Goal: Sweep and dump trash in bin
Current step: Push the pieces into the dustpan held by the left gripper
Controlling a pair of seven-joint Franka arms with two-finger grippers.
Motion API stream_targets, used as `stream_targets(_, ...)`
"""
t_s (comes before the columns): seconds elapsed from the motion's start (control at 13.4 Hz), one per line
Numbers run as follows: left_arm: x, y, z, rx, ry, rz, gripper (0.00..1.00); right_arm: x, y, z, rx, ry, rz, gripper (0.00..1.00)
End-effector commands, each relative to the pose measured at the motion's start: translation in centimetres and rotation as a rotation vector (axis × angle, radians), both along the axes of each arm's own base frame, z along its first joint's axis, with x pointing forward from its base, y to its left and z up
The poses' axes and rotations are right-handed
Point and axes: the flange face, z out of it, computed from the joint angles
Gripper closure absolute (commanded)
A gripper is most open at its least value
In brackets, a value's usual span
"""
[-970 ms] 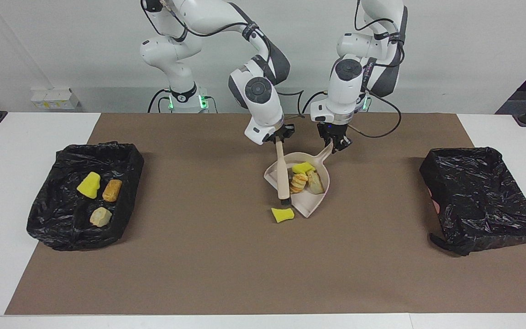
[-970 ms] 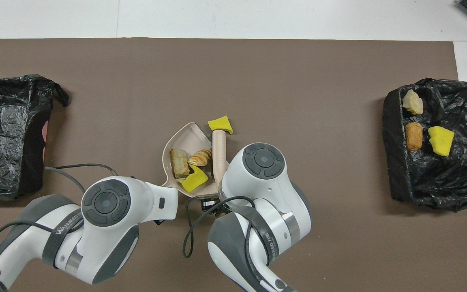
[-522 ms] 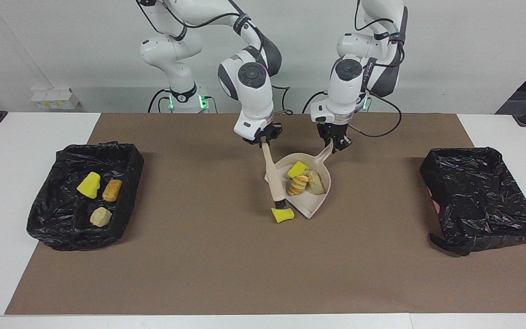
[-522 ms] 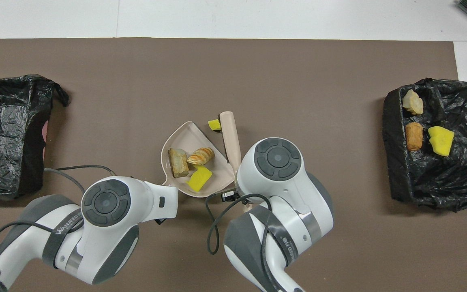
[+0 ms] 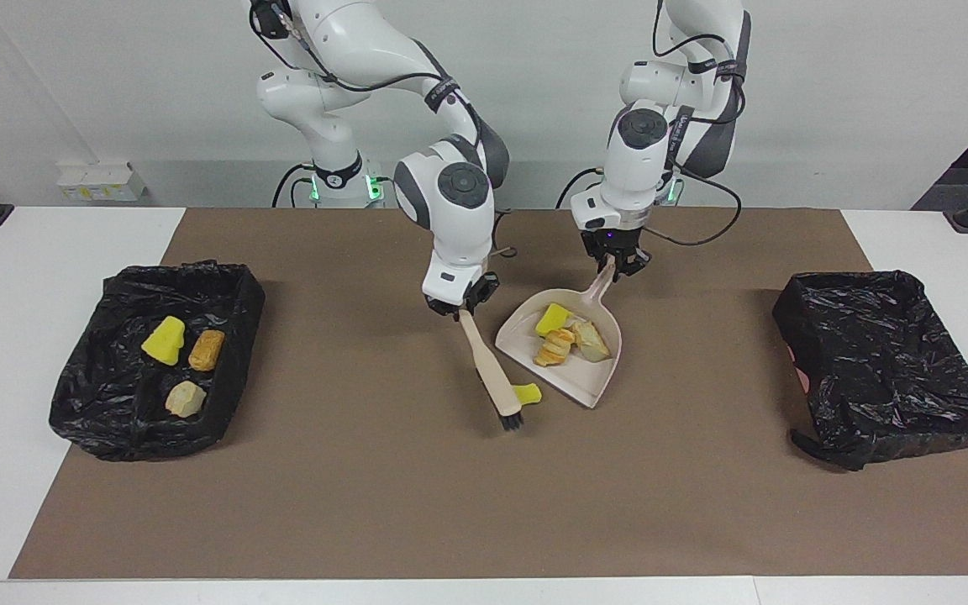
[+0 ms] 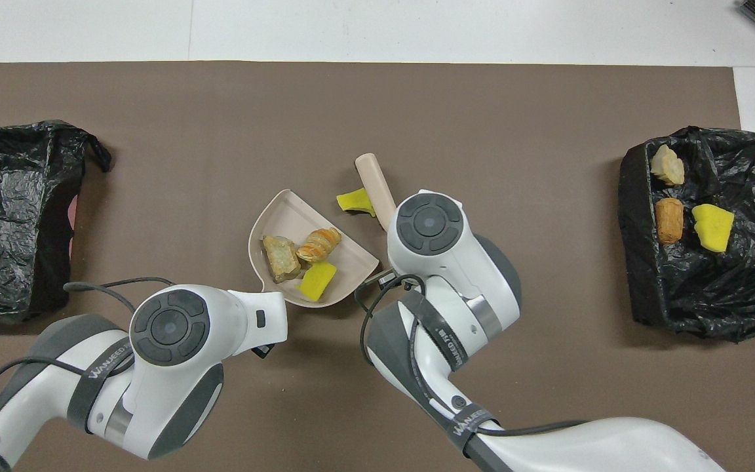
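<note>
Near the middle of the brown-matted surface (image 5: 366,504), the right gripper (image 5: 460,306) has its fingers pinched on the handle of the small beige hand brush with dark bristles (image 5: 492,382), which slants down so the bristles meet the mat. Just beside the brush head lies one loose bright yellow sponge-like wedge (image 5: 526,393), between the bristles and the open lip of the beige plastic dustpan (image 5: 597,388). The left gripper (image 5: 616,265) has its fingers closed on the dustpan's handle, the pan's lip resting low on the mat. Inside the pan sit three scraps of the trash: a yellow wedge (image 5: 551,318) and two tan bread-like chunks (image 5: 572,344). Three more scraps, a yellow wedge and two tan-to-orange chunks, already lie in the black-bag-lined bin toward the right arm's end (image 5: 89,395); the matching black-lined bin toward the left arm's end (image 5: 887,370) shows nothing in it. The step in hand appears to be sweeping the last loose piece into the pan. Next, the brush likely needs to get its bristles on the side of the wedge away from the pan and push it over the lip while the pan holds firm; then the pan can be carried to a bin and tipped.
</note>
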Motion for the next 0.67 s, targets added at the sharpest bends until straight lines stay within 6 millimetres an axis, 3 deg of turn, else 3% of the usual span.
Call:
stream_targets(0.0, -0.4, -0.1, 0.1, -0.020, -0.018, 0.014, 1.00, 0.0, 1.5, -0.7, -0.024, -0.010, 0.047, 1.00)
stream_targets(0.22, -0.4, -0.1, 0.1, -0.019, -0.016, 0.014, 1.00, -1.0, 2.5, -0.6, -0.014, 0.010, 0.050, 1.00)
stream_targets(0.6, -0.4, -0.1, 0.1, -0.020, -0.018, 0.014, 1.00, -6.5, 5.6, 0.6, -0.072, 0.137, 0.092, 1.00)
